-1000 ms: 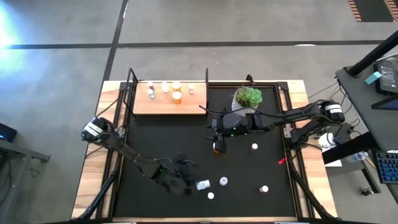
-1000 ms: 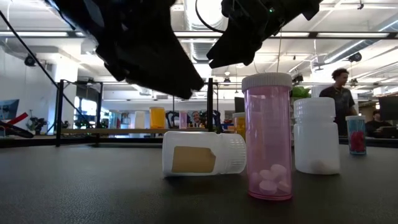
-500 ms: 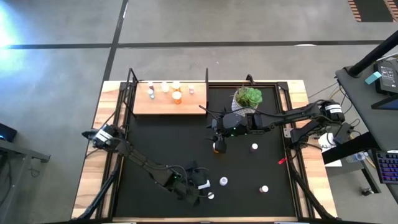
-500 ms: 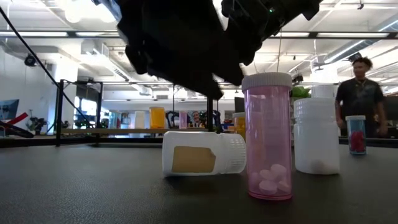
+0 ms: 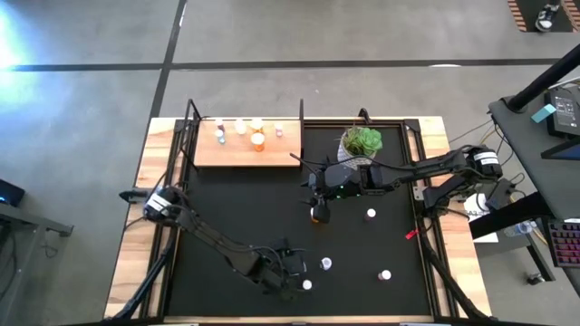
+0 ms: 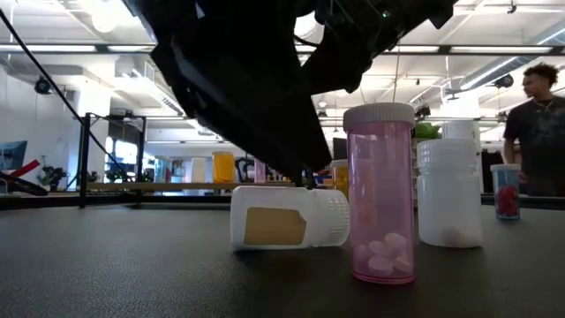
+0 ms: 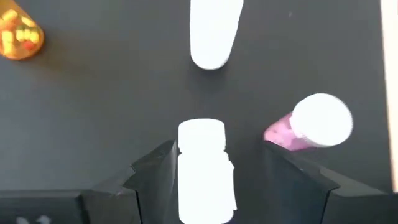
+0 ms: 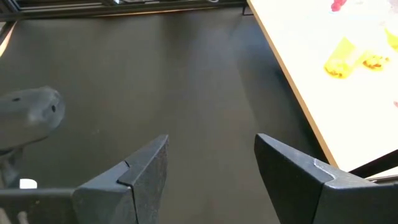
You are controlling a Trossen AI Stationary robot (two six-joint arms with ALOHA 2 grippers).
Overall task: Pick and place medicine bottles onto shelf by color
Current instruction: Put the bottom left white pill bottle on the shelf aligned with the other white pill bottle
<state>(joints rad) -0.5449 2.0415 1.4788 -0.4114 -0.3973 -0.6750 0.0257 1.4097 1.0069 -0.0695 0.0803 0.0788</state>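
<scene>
My left gripper (image 5: 288, 268) low in lower-centre of high view, fingers apart, straddling toppled white bottle (image 7: 203, 168), not clamped. Pink bottle (image 7: 309, 124) upright just right of it; another white bottle (image 7: 213, 32) beyond, orange bottle (image 7: 18, 36) upper left of left wrist view. Shelf (image 5: 246, 145) upper left of mat (image 5: 227, 208), several bottles on it. My right gripper (image 5: 316, 201) centre frame, fingers apart, empty, above mat.

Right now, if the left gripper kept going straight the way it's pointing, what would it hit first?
The left gripper is open astride a white bottle lying on its side. Going straight on, it would probably meet that bottle or the mat under it; the pink bottle sits off to one side.
</scene>
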